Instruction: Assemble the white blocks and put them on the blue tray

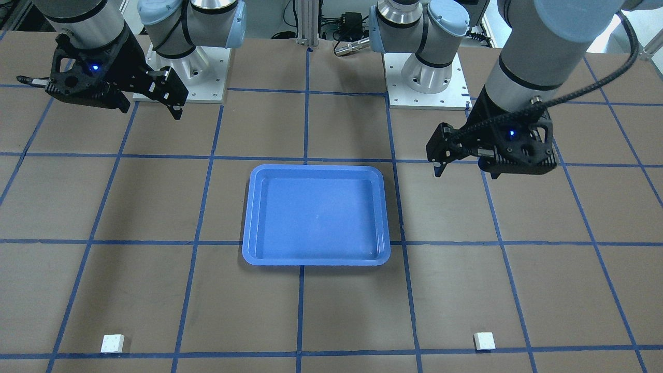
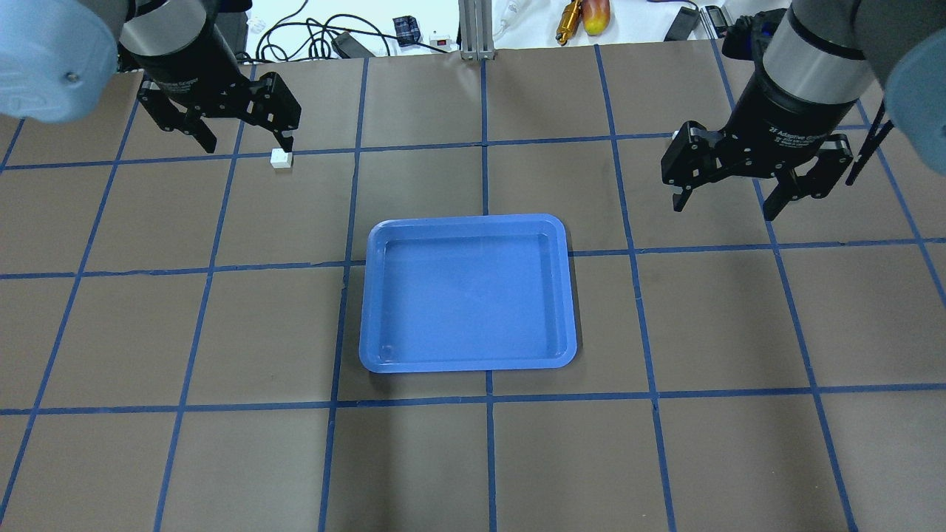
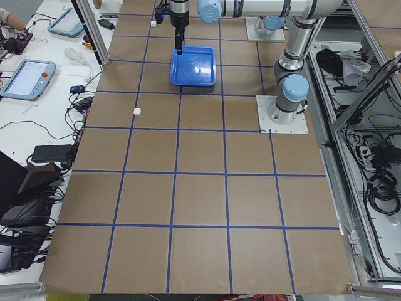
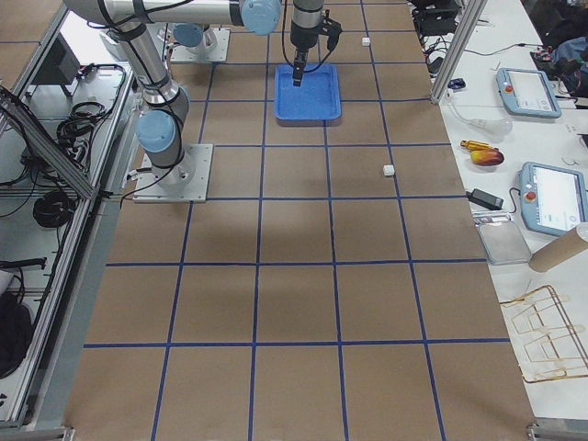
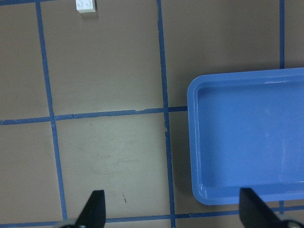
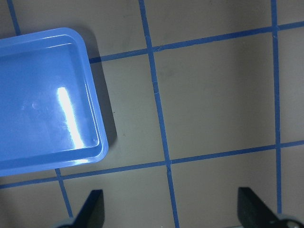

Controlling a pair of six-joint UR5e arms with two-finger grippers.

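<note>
The blue tray (image 1: 247, 228) lies empty at the table's middle; it also shows in the overhead view (image 2: 467, 219). One white block (image 1: 484, 340) sits on the table on my left side, seen overhead (image 2: 281, 158) and at the top edge of the left wrist view (image 5: 86, 4). The other white block (image 1: 112, 343) sits on my right side, mostly hidden overhead behind the right gripper. My left gripper (image 2: 247, 142) is open and empty, high above the table between tray and block. My right gripper (image 2: 724, 208) is open and empty, high beside the tray's right end.
The table is brown with a blue tape grid. Both arm bases (image 1: 429, 77) stand at the robot's edge. Cables and tools (image 2: 584, 15) lie beyond the far edge. Tablets (image 4: 528, 92) rest on a side bench.
</note>
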